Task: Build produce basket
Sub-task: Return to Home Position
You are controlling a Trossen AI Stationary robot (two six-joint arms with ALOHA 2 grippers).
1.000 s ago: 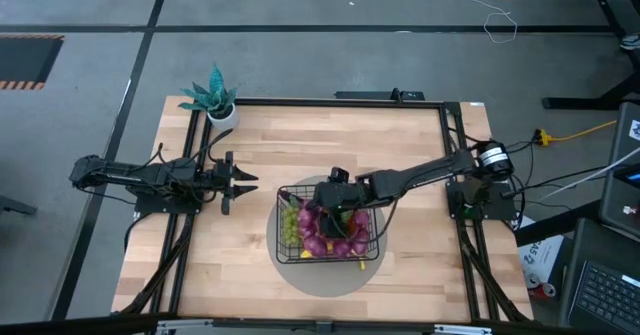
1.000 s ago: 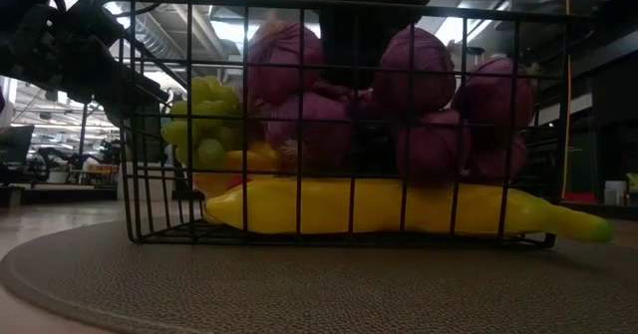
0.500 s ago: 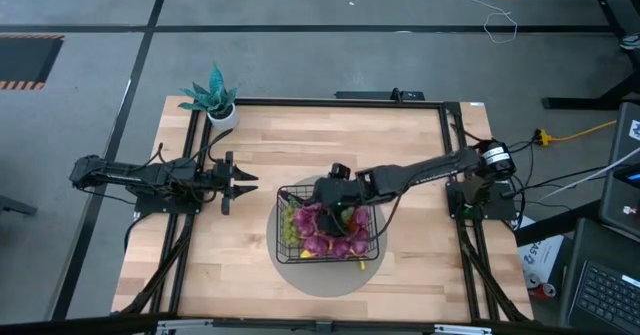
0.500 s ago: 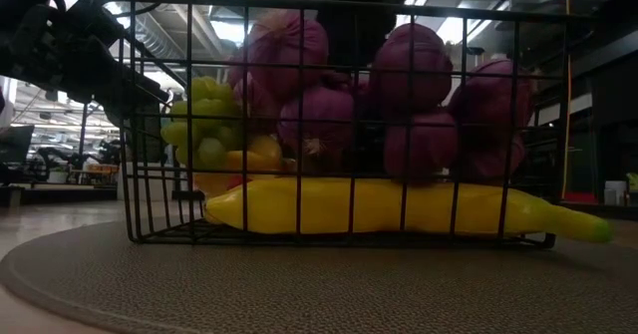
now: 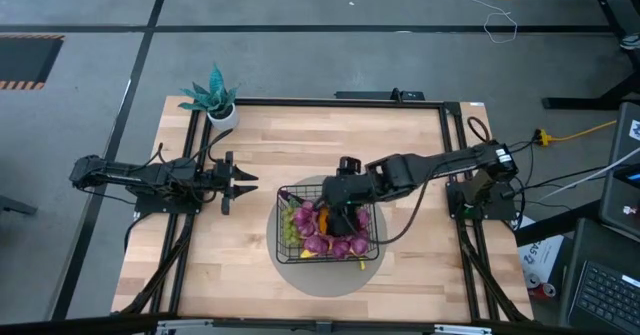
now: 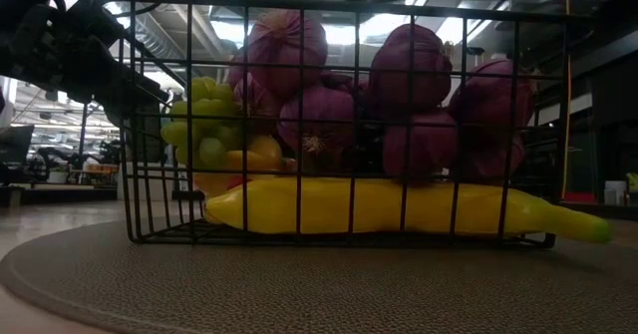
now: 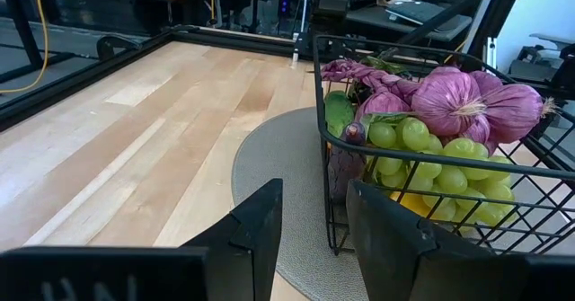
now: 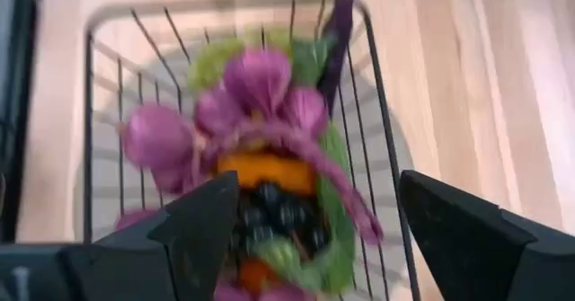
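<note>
The right gripper [image 8: 316,182], spread and empty, has lifted off the six-o'clock black wire-mesh basket [image 5: 281,230]. The purple garlic bulbs [image 6: 409,60] have settled inside, so filling seems done. The left gripper [image 5: 240,183] idles at nine o'clock, spread.

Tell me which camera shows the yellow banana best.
The low view: the banana lies full-length along the basket floor, one tip poking out through the mesh. The high view shows only small yellow bits; the left wrist view a yellow patch beneath the green grapes, possibly it; the right wrist view shows none clearly.
</note>
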